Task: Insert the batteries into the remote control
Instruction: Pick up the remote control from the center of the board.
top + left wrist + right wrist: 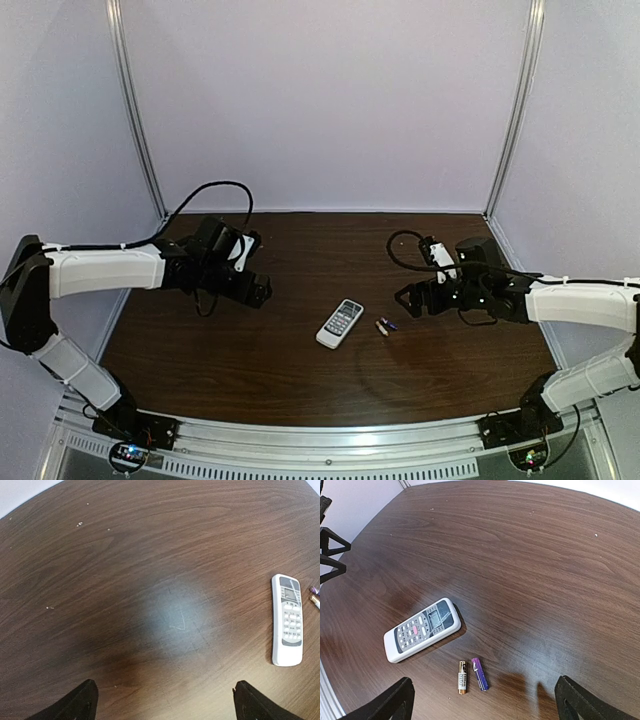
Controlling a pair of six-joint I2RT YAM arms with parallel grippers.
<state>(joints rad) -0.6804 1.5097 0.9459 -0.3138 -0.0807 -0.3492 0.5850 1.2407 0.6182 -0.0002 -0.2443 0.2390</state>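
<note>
While both of my arms hang above the dark wooden table (250,375), neither one holds anything. My left gripper (167,702) is spread wide, its black fingers (80,702) far apart with only bare wood between them. My right gripper (485,700) is spread just as wide and is likewise empty.

Between the two grippers, near the middle of the table, the remote control (422,629) lies flat, face up, with its grey buttons and small screen showing. From above it sits slanted. It is well apart from my left gripper, off to that wrist view's right edge.

Just beside the remote, on the side toward my right arm, the two cells lie on the wood, side by side and roughly parallel, with a narrow gap between them. The gold-brown battery (462,677) is the one nearer the remote, and the blue-purple battery (479,674) lies on its far side. Neither touches the remote. Both lie near my right gripper, just ahead of its spread fingers.
</note>
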